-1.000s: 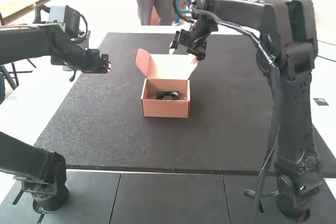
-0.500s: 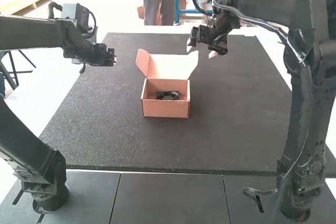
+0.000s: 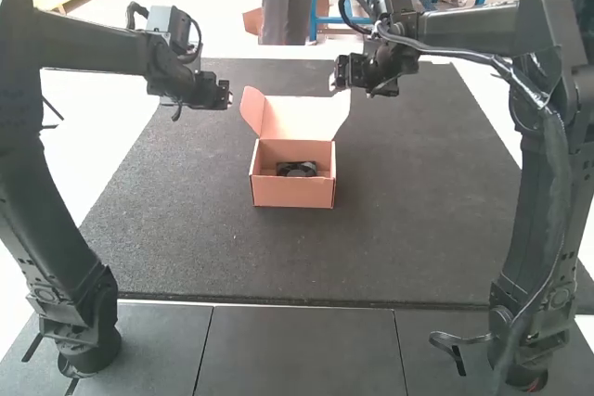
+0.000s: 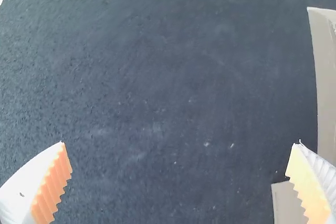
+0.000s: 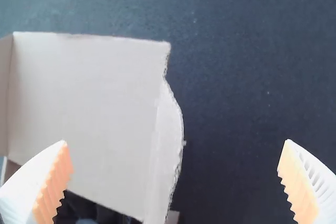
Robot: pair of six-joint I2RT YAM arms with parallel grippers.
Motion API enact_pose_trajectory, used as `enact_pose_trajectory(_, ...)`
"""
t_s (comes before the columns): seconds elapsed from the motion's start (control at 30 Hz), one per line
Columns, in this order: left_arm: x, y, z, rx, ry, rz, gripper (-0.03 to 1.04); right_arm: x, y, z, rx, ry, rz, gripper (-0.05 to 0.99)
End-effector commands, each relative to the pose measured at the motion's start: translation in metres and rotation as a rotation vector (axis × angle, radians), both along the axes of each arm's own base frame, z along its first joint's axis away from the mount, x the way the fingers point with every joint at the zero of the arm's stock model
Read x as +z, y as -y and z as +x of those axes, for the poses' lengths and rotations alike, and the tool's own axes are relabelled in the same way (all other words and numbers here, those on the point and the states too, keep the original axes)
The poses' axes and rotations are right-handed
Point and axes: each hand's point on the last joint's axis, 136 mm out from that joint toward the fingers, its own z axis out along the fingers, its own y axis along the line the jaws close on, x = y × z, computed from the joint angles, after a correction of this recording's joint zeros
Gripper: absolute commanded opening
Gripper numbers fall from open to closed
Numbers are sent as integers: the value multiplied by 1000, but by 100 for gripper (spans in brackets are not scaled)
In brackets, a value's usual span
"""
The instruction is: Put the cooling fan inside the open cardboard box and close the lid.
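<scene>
A small cardboard box [image 3: 292, 176] stands open in the middle of the dark mat, its lid [image 3: 302, 118] upright at the back. The black cooling fan [image 3: 296, 169] lies inside it. My left gripper [image 3: 219, 93] hovers just left of the lid's side flap [image 3: 251, 109], open, with nothing between its fingers [image 4: 50, 187]; the flap's edge [image 4: 325, 87] shows beside it. My right gripper [image 3: 362, 76] hangs above the lid's right corner, also open and empty. In the right wrist view the lid's inner face [image 5: 86, 119] lies below the ribbed fingers [image 5: 302, 177].
The dark mat [image 3: 167, 220] covers the table, with bare mat on all sides of the box. Its far edge lies just behind both grippers. The two arm bases stand at the near corners.
The left gripper has moved right, toward the lid's left flap. The right gripper has swung right and back, then settled above the lid's right corner. Box and fan have not moved.
</scene>
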Motion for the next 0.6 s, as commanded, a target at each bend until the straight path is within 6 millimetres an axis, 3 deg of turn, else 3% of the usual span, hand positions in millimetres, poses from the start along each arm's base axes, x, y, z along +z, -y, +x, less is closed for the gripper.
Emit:
enact_pose_trajectory(0.0,17,5,16,7,45,-18,97,24,2,7,7,85,-1,90)
enact_pose_trajectory(0.33,18,9,39,0,56,-25,97,11,3,26,-4,61,-11,90)
enact_pose_trajectory(0.57,21,32,42,-52,57,-50,97,5,2,34,-6,20,0,84)
